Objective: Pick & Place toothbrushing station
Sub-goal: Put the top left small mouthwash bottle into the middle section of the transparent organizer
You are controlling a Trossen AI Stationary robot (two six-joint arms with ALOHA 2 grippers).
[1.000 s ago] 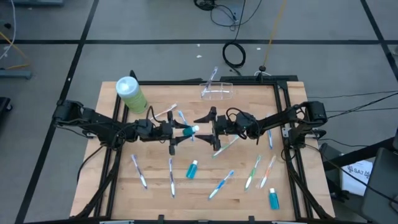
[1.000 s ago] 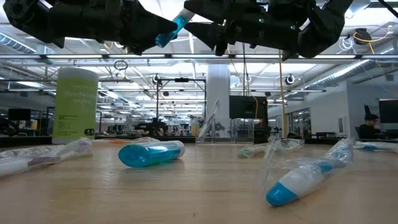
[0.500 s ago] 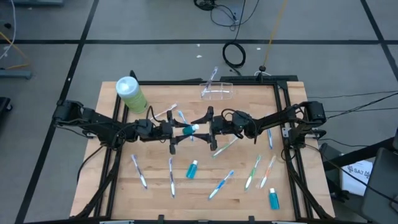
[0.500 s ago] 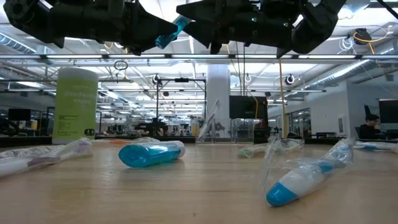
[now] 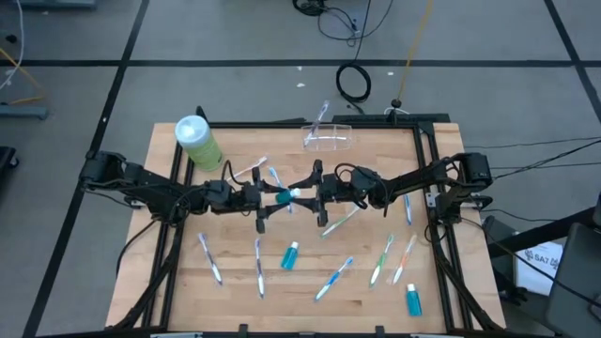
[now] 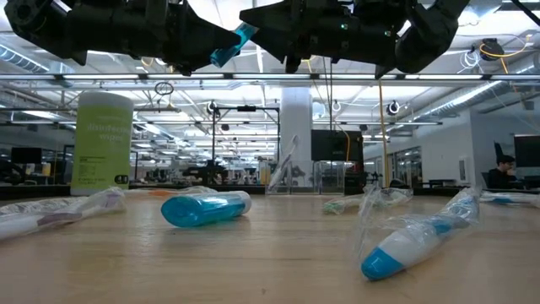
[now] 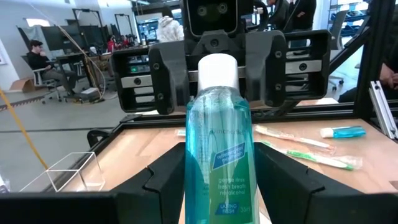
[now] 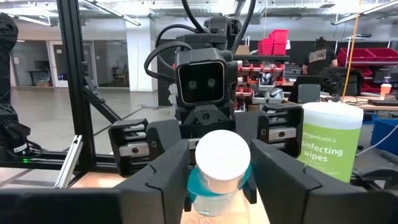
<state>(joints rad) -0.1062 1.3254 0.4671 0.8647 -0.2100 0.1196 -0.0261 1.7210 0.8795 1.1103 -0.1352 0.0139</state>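
Teal tube held in mid-air between the two grippers, above the table's middle.

The tube (image 7: 218, 155) is clear teal liquid with a white cap (image 8: 222, 155) and a small printed label. Its long axis lies left to right across the table (image 5: 178, 282), tilted slightly in the low view, with the cap pointing right toward the right gripper (image 5: 315, 192). The left gripper (image 5: 268, 199) has its fingers closed on the tube's body. The right gripper's fingers are closing in on either side of the cap, nearly on it. Toothbrushes (image 5: 333, 277) and two more teal tubes lie scattered on the near half of the table; a clear cup (image 5: 328, 137) stands at the far edge, a green canister (image 5: 197, 141) far left.
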